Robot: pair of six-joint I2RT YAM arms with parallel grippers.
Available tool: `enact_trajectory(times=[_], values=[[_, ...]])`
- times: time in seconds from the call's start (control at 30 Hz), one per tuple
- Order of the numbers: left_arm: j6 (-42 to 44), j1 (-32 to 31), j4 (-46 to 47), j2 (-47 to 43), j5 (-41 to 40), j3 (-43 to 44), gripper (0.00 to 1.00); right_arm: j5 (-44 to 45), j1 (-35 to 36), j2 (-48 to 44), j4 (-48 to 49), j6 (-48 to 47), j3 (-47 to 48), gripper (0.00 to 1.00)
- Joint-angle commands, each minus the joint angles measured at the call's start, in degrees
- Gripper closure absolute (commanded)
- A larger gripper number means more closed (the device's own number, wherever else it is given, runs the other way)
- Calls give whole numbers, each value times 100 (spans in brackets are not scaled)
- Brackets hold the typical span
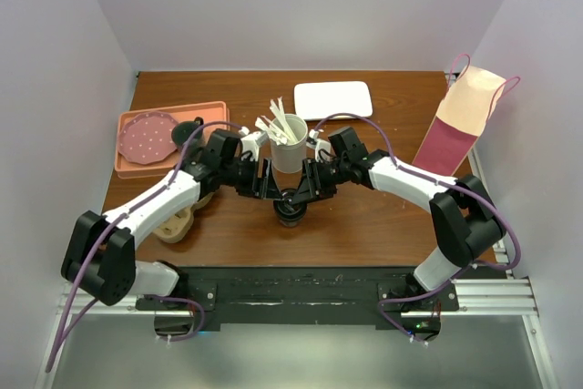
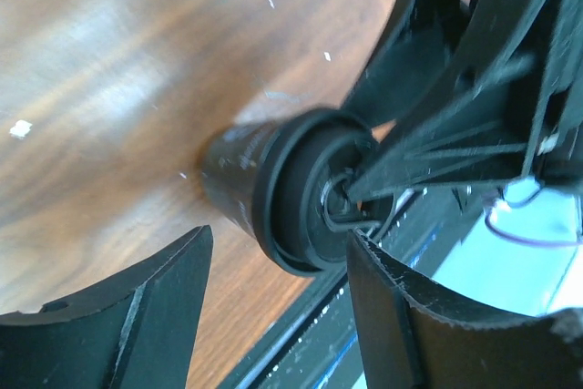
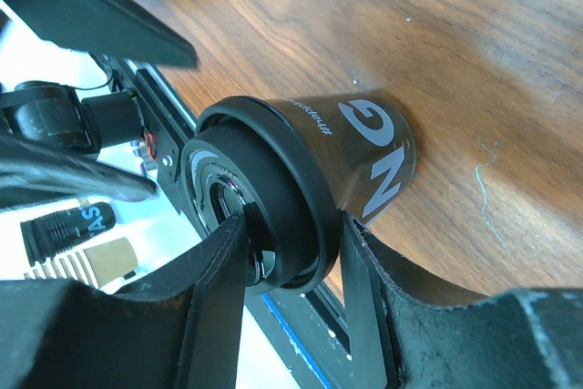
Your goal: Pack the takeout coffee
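The takeout coffee (image 1: 290, 208), a small dark cup with a round black lid, stands upright on the wooden table between both arms. In the right wrist view my right gripper (image 3: 291, 266) is shut on the coffee (image 3: 319, 166). One finger lies across the lid top and the other presses under the lid's rim. My right gripper (image 1: 306, 190) reaches it from the right. My left gripper (image 1: 271, 190) faces it from the left. In the left wrist view the left gripper (image 2: 278, 316) is open, its fingers spread in front of the coffee (image 2: 260, 179), not gripping it.
A taller white cup of stirrers (image 1: 290, 148) stands just behind the coffee. A pink tray (image 1: 215, 112) with a pink plate (image 1: 148, 137) and a dark mug (image 1: 189, 131) sits at the back left. A white tray (image 1: 332, 98) lies at the back. A paper bag (image 1: 460, 120) leans at the right wall. A cardboard carrier (image 1: 178, 224) lies under the left arm.
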Motion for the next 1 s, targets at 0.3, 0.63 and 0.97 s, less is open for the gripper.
enact_trajectory(times=[0.3, 0.63, 0.97], values=[[83, -402, 786, 378, 424, -282, 36, 535, 36, 90, -506, -98, -37, 58], [144, -411, 768, 466, -68, -353, 48, 448, 36, 2, -611, -2, 68, 52], [179, -402, 751, 580, -86, -458, 50, 386, 19, -455, -919, 192, 516, 31]])
